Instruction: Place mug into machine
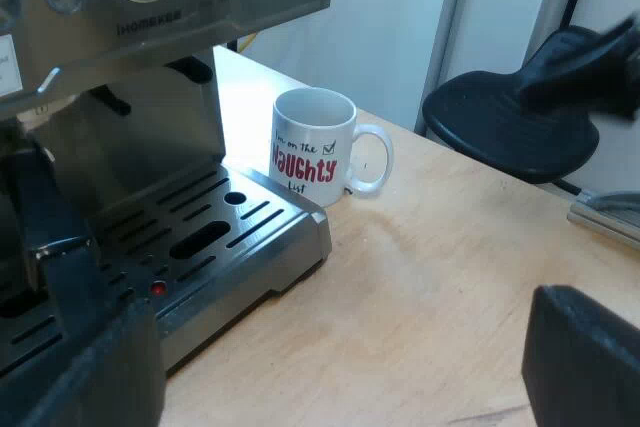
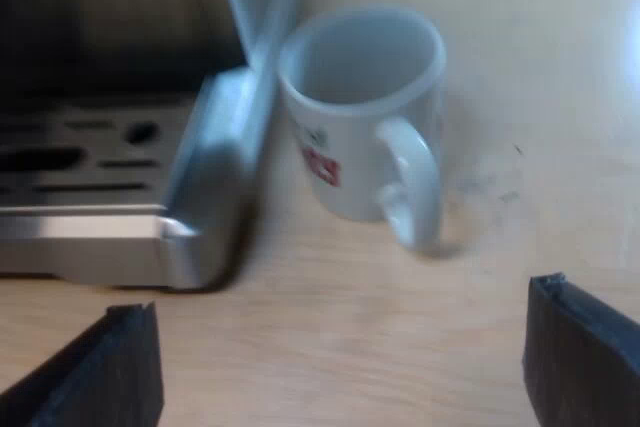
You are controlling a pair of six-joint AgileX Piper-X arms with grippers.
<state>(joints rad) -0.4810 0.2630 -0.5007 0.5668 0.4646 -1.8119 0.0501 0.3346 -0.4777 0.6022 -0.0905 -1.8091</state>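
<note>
The desk (image 1: 440,277) was a pale wooden surface with a light grain. An espresso machine (image 1: 150,17) stood on it, its steel drip tray (image 1: 245,232) resting low over the wood. A white mug (image 1: 312,147) with red and black lettering stood upright directly on the desk, just beside the tray's corner, its handle turned away from the machine. A few faint dark marks (image 2: 490,185) showed on the wood near the mug's handle.

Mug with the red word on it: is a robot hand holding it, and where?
No, nothing is held. The mug stands on the table beside the machine's tray, and the open right gripper is short of its handle.
</note>
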